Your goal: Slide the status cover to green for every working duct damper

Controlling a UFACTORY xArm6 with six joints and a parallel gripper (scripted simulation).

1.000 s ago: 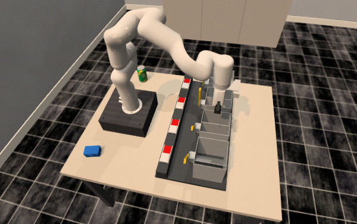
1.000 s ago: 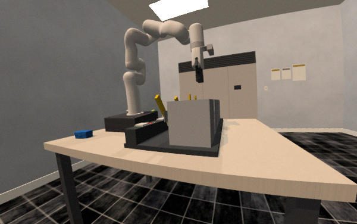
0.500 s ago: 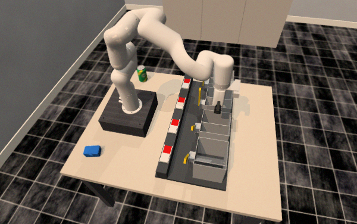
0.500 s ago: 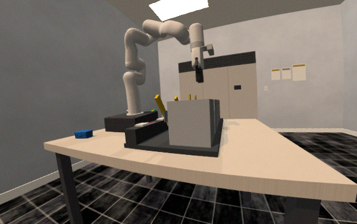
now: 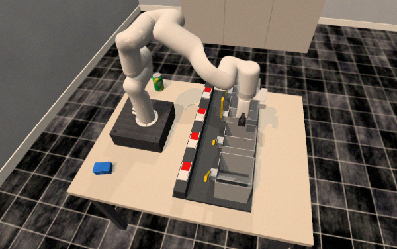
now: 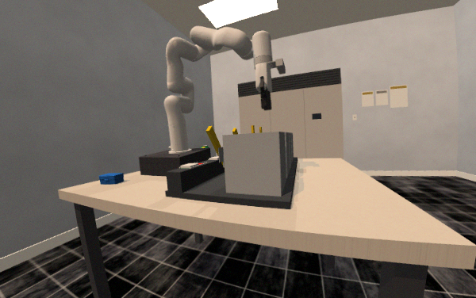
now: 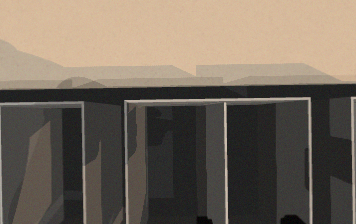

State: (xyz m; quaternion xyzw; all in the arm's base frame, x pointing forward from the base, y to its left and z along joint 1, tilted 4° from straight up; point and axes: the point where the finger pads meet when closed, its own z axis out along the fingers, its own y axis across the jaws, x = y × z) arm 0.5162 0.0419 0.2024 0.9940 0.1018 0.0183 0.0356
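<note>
Standing in a row on their dark base, the four dampers are each keeping behind their own slider, presumably so every status can be matched to its box. Toward nine o'clock in the top view, the sliders are all showing red, their white covers sitting beside the red patches. Between boxes and sliders, yellow handles are sticking up; the one on the second damper from the twelve o'clock end is lying at a different angle from the nearest one. Above the boxes, the gripper is hanging partly open, holding nothing, probably to get a view down at the blades. Farther out, toward eight o'clock, a blue block is resting, likely irrelevant. Turning a handle while watching its blade is probably coming before any cover is pushed.

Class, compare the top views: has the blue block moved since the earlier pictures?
No; the blue block sits unchanged near the table's left edge.
</note>
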